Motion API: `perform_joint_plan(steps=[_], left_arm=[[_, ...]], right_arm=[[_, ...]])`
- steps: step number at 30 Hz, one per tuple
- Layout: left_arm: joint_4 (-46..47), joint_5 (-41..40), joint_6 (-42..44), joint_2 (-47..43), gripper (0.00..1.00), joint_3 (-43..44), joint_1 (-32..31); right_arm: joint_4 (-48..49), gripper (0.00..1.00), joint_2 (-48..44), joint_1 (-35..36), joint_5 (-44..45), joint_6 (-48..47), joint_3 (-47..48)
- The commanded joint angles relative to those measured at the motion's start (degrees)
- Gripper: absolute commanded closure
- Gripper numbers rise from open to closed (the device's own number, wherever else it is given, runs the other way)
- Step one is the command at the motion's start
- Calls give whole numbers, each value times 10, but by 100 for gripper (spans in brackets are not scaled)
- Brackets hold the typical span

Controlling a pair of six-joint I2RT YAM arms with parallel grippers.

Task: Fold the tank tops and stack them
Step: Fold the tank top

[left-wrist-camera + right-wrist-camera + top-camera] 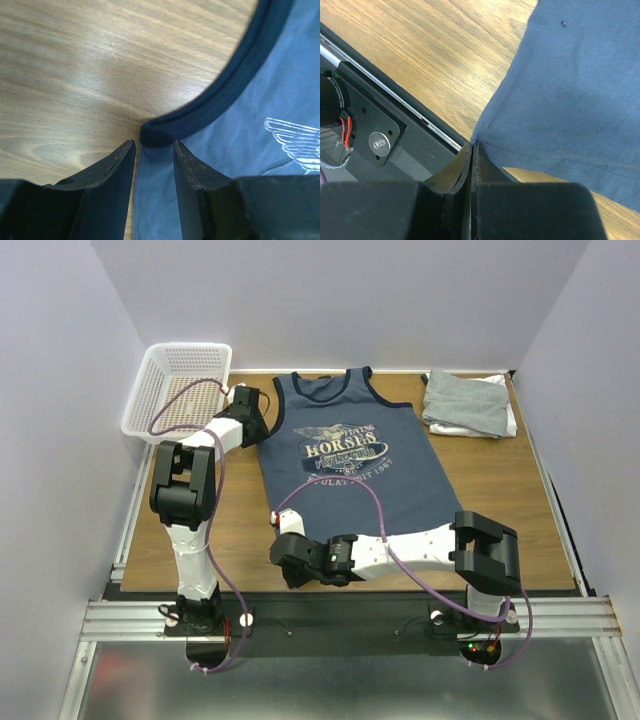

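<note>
The navy tank top (350,470) with the pale "HORSES" print lies spread flat, face up, in the middle of the table. My left gripper (262,427) is at its left armhole, low over the cloth. In the left wrist view the left gripper (154,145) stands open, its fingers astride the blue cloth just below the dark trim (235,75). My right gripper (281,532) is at the bottom left hem corner. There the right gripper (472,145) is shut on the corner of the tank top (570,90). A folded grey tank top (465,400) lies on a white one (508,426) at the back right.
A white mesh basket (150,400) stands at the back left corner, just behind the left arm. The table's near edge and its black and metal rail (395,95) run close beside the right gripper. Bare wood (500,500) shows right of the navy top.
</note>
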Motion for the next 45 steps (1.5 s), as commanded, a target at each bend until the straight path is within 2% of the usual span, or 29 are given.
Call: perform_joint_plan(steps=[1,6,15,34,36,39,40,43,45], left_arm=[[25,7,5,-55,52,-9,5],[21,2,10,-64,52,-20,7],[4,3,12,-35,64,-13,8],[3,15,18,24,61,18,8],[3,8,15,28,65,22,8],[7,-1,7,28,75,24,7],[12,-2,6,24,84,24,7],[21,-9,2,14,100,26,7],[29,-11,0,6,100,30,7]], right_arm=[[19,100,6,-1,11,3,25],[19,100,5,-1,15,2,24],[19,100,4,-1,16,2,21],[19,99,4,-3,15,6,17],[19,100,2,-3,12,7,14],[19,100,0,-3,-5,14,8],[19,100,2,-3,-12,20,5],[21,99,8,-3,-42,29,2],[22,100,20,-2,-58,30,3]])
